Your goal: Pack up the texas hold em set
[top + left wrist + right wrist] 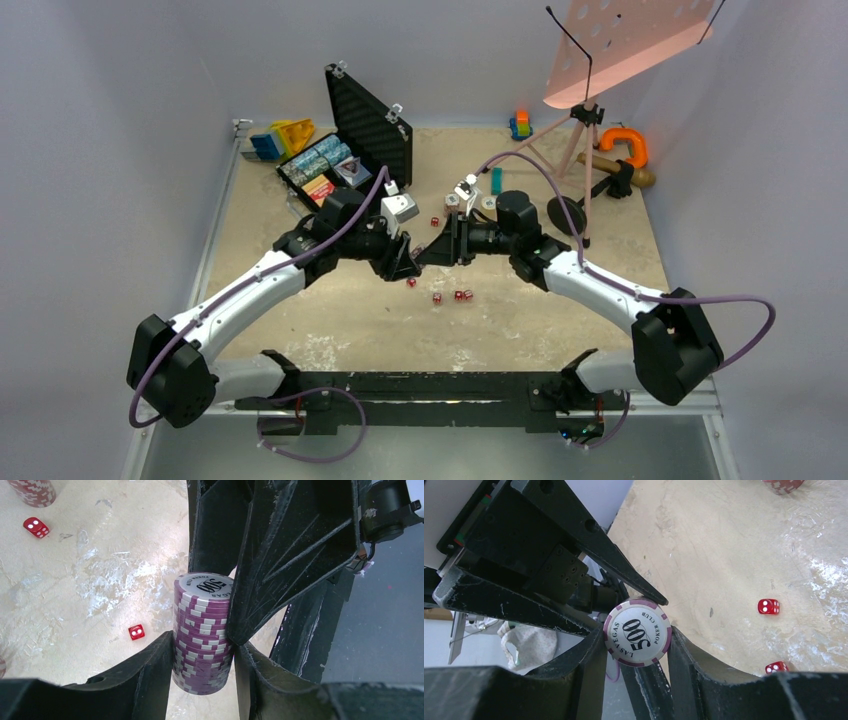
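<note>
A purple poker-chip stack [202, 630], its top chip marked 500 [638, 635], hangs above the table between both grippers. My left gripper [204, 650] is shut on its sides. My right gripper [638, 642] grips the same stack from the opposite side. The two grippers meet fingertip to fingertip at mid-table [420, 258]. The black briefcase [368, 125] stands open at the back left, with chip rows and the orange-red card box [320, 188] inside. Several red dice lie loose on the table [437, 297], [136, 632], [768, 606]. A red chip stack [35, 490] stands nearby.
Blue and yellow toy blocks [282, 138] lie to the left of the briefcase. A pink music stand [620, 40] on a tripod stands at the back right, with an orange clamp [625, 145] and a brown handle beside it. Small chip stacks [488, 203] sit near the right wrist.
</note>
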Controlling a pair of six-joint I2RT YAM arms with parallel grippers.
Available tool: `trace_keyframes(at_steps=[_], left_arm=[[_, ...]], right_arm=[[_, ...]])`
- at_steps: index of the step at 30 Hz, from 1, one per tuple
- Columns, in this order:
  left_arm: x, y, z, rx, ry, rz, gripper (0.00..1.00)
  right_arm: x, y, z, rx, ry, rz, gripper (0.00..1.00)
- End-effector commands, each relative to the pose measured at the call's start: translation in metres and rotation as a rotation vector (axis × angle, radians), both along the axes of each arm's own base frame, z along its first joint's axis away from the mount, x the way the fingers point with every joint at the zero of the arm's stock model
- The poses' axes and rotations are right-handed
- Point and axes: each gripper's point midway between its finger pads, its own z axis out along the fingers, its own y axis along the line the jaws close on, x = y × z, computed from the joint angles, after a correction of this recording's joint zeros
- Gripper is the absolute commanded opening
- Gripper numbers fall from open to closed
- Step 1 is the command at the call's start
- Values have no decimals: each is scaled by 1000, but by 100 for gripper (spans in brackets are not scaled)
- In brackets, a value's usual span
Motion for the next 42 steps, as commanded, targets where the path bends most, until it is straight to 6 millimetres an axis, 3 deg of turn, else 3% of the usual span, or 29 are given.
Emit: trace_keyframes(at_steps=[1, 5, 8, 11, 15, 21, 26, 33, 42], left_arm=[[4, -9, 21, -46, -71, -49, 0], [1, -4, 23, -16, -116, -84, 0], [7, 6, 23, 43, -163, -65, 0], [17, 18, 21, 91, -184, -37, 0], [51, 46, 19, 136, -161, 58, 0], [120, 100, 7, 417, -147, 197, 0], [169, 123, -13, 554, -107, 209, 0], [219, 138, -26, 595, -67, 210, 0], [248, 135, -52, 585, -20, 179, 0]], right_arm=[[-5, 4, 24, 61, -80, 31, 31], [-3, -2, 37, 65, -141, -9, 68], [9, -16, 42, 19, -185, -94, 81], [26, -41, 45, -7, -210, -202, 82], [35, -64, 49, -15, -259, -310, 83], [27, -68, 49, 1, -291, -308, 83], [16, -67, 42, 13, -287, -271, 82], [5, -73, 35, 0, -296, -260, 81], [4, -86, 43, -42, -353, -313, 81]])
